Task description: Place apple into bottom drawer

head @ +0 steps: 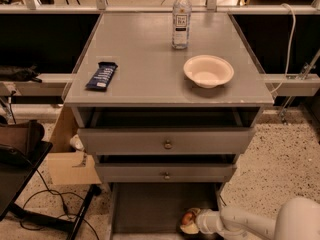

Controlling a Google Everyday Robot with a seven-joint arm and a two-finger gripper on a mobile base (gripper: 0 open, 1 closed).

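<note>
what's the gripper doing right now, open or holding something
The gripper: closed on the apple, low inside the bottom drawer, near its right side.
</note>
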